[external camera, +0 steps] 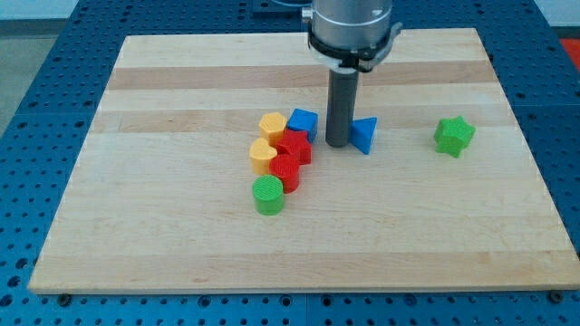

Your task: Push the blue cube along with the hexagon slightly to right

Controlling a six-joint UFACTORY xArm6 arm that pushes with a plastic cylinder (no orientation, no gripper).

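Note:
The blue cube sits just above the board's middle, touching a yellow hexagon on its left. My tip stands on the board just right of the blue cube, a small gap apart. A blue triangular block lies right next to the rod on its right side.
A cluster runs down from the hexagon: a red star-like block, a yellow heart-like block, a red cylinder and a green cylinder. A green star sits alone at the view's right. The wooden board lies on a blue perforated table.

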